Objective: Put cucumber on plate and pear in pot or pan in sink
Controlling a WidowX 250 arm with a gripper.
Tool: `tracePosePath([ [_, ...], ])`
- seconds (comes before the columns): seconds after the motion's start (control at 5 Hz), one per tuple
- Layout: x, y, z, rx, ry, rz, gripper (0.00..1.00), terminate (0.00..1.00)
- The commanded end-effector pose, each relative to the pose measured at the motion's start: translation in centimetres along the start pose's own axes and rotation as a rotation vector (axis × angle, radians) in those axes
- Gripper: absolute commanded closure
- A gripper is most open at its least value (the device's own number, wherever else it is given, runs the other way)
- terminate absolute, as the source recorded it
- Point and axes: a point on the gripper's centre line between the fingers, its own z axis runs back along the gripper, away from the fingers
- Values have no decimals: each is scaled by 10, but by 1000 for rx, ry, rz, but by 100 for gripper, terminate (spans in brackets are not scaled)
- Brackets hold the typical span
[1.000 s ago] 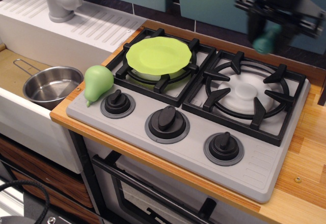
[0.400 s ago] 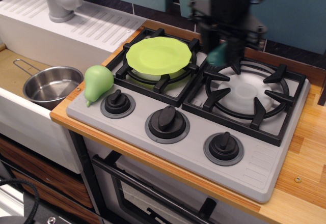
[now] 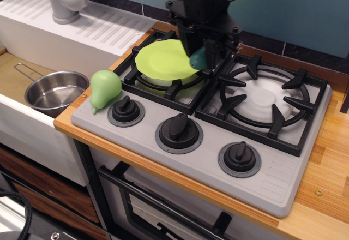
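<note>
Nearest the camera, three black knobs (image 3: 179, 128) line the front of the grey stove top (image 3: 272, 188), which sits on the wooden table (image 3: 327, 196). At the stove's front left corner the pear (image 3: 103, 89) lies on the grey surface, just beside the leftmost knob, its thin end pointing toward the table edge. To its left, lower down in the sink (image 3: 22, 114), stands the pot or pan (image 3: 54, 91) (its wire handle points back and left). Farther back, the plate (image 3: 168, 59) rests on the left burner grate. At the plate's right edge the dark hand (image 3: 200, 54) is pinching the cucumber (image 3: 198, 60), whose teal end shows below the fingers, over the plate's rim. The right burner (image 3: 267, 99) is bare. Farthest back, the grey faucet (image 3: 65, 0) stands on the ribbed drainboard (image 3: 103, 24).
</note>
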Motion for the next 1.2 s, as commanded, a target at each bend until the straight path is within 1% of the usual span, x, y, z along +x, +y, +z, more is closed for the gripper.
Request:
tracePosePath([
  [0.0,20,40,20,-11,-134,-94,100,0],
  [0.4,14,63,6,-35,-155,-132,100,0],
  [0.6,15,64,6,-24,-114,-129,100,0],
  [0.8,18,56,7,-5,-59,-99,0,0],
  [1.0,18,52,4,-12,-64,-93,0,0],
])
